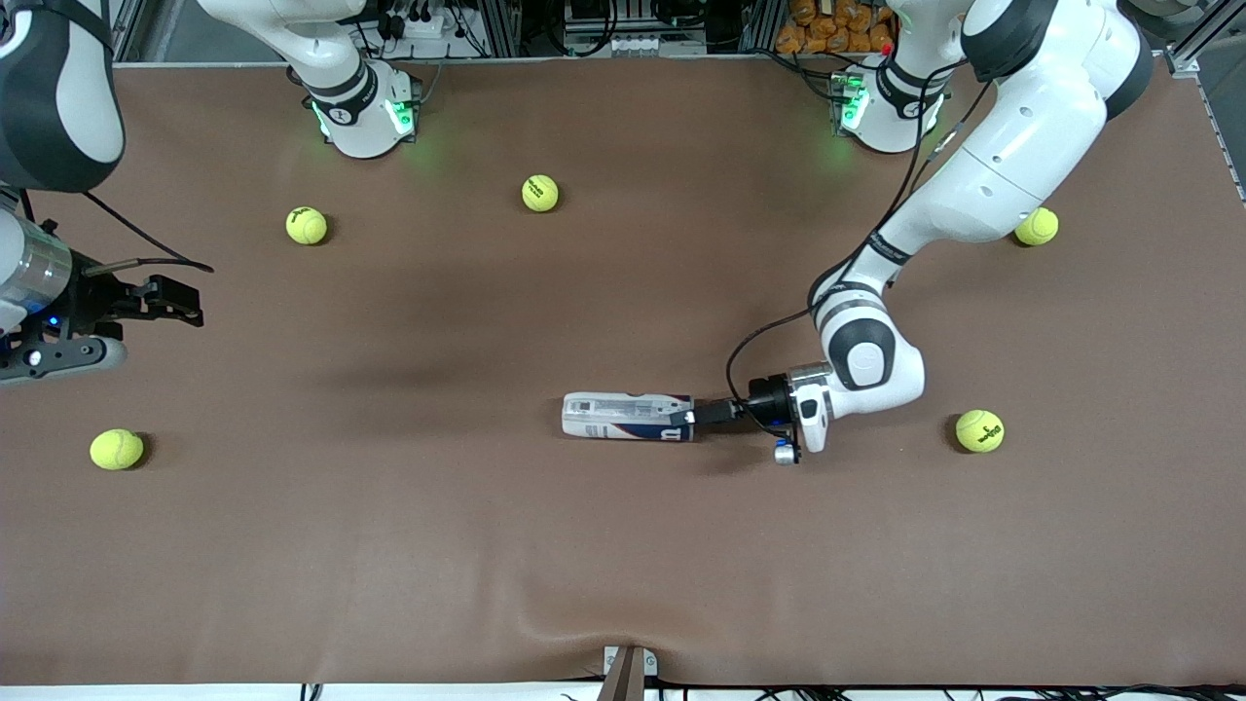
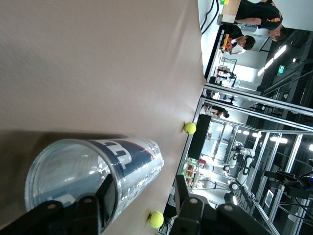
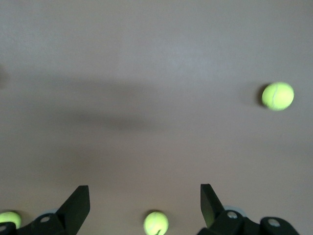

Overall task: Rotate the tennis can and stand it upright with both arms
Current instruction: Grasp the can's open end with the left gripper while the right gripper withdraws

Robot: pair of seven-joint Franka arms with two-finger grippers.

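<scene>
Lying flat on its side on the desk (image 1: pixel 623 565), roughly midway between the two arms' ends: the tennis can (image 1: pixel 628 417), long axis running from one end of the desk toward the other, open mouth turned toward the left arm's end. Clear and apparently empty, judging from the left wrist view (image 2: pixel 98 171).

Low at that mouth, the left gripper (image 1: pixel 689 416), pointing along the can. Jaws open and straddling the rim (image 2: pixel 144 188): one finger at the mouth and seemingly just inside, the other outside and clear of the wall. No clamp on the can yet.

Up over the right arm's end of the desk, well apart from the can, the right gripper (image 1: pixel 180 302), moving. Jaws spread wide with nothing between them (image 3: pixel 145 193).

Five tennis balls scattered about, the closest (image 1: pixel 979 430) just past the left arm's wrist, toward the left arm's end.

Likely trouble from here:
- Rolling away under a one-sided push, being round, light and unsupported on the desk.
- Slipping out of a pinch on a thin, smooth wall, or denting under a hard squeeze.
- Swinging down about the pinch once lifted, with the whole length hanging off one rim.
- Tipping over again once upright, narrow base and no second support nearby while the right arm is so distant.
- Knocking the closest ball with the left wrist during rotation.
</scene>
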